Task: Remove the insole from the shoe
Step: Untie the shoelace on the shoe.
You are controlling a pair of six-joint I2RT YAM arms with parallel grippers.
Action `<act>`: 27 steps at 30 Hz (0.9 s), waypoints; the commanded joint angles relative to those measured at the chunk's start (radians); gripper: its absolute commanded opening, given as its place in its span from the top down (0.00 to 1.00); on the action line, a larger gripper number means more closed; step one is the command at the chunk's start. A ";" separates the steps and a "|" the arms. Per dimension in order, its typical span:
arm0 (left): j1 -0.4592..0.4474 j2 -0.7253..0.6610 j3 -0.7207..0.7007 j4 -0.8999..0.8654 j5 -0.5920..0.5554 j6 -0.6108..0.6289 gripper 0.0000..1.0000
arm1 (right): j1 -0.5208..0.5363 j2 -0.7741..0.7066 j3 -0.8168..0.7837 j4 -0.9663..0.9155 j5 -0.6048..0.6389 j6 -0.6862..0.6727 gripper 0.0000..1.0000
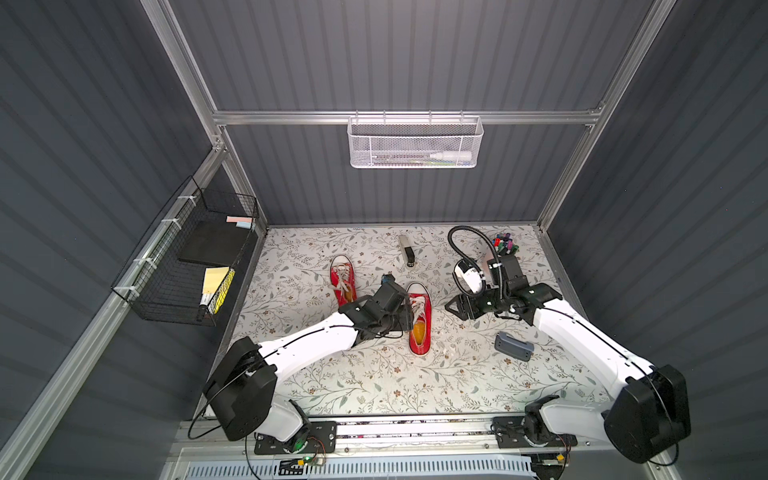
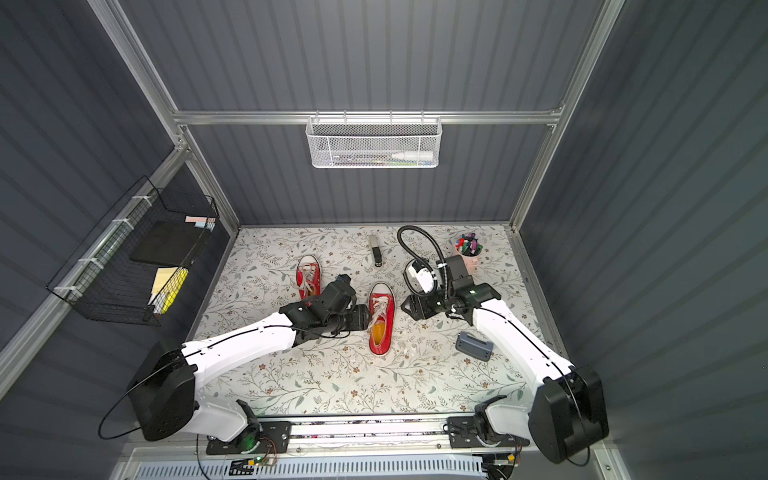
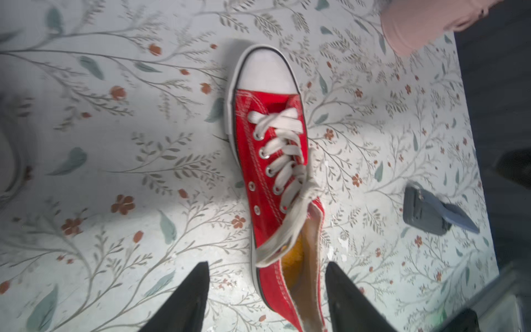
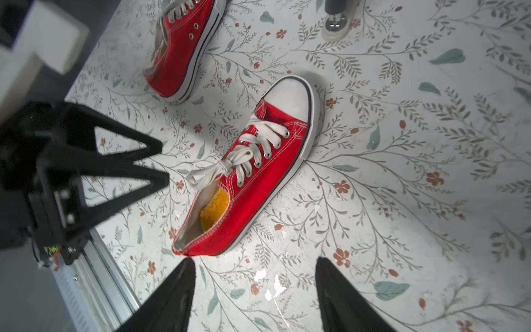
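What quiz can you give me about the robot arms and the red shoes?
1. True or false: the orange fuzzy insole lies inside the red canvas sneaker beside the left gripper.
2. How many red sneakers stand on the floral-patterned table? A one, B two, C three.
3. Fill the gap: the right gripper is open and holds ____.
Key: 1 true. 2 B, since a second red sneaker stands farther back. 3 nothing.
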 commanded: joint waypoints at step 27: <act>0.073 0.083 -0.022 0.055 0.240 0.118 0.65 | 0.001 0.044 0.009 -0.052 0.023 0.443 0.41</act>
